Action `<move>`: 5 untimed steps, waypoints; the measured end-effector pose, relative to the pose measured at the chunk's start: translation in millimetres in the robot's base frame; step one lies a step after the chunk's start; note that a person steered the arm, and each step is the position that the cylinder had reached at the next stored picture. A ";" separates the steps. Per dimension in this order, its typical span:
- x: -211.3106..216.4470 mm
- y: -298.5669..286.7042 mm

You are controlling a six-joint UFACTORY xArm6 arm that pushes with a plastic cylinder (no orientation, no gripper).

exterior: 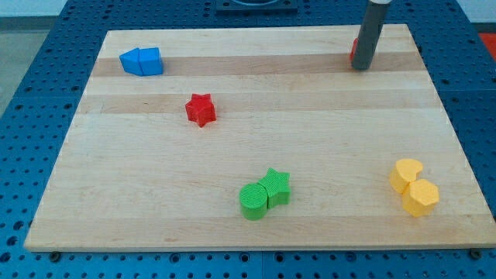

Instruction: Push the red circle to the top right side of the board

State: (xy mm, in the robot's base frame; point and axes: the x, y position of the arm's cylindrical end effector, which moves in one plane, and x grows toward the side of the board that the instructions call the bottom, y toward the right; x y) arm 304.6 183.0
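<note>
Dark rod's tip (361, 68) touching small red circle block (353, 49), mostly hidden at tip's 11 o'clock, wooden worktop (256, 155) top-right; no jaws fitted.

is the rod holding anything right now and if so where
Nothing is held. My tip only presses the right side of the red circle, mostly hidden behind the rod.

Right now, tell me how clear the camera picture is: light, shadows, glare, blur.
Camera view: even, soft light with no glare on the wooden board; blocks such as the red star and the green pair cast only faint shadows; all looks fairly sharp; my tip hides most of the red block at the view's top right, so its shape is unclear.
</note>
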 end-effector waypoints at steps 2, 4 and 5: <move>-6.9 0.0; -18.1 0.0; -10.3 -11.6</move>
State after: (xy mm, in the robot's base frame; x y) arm 294.3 171.4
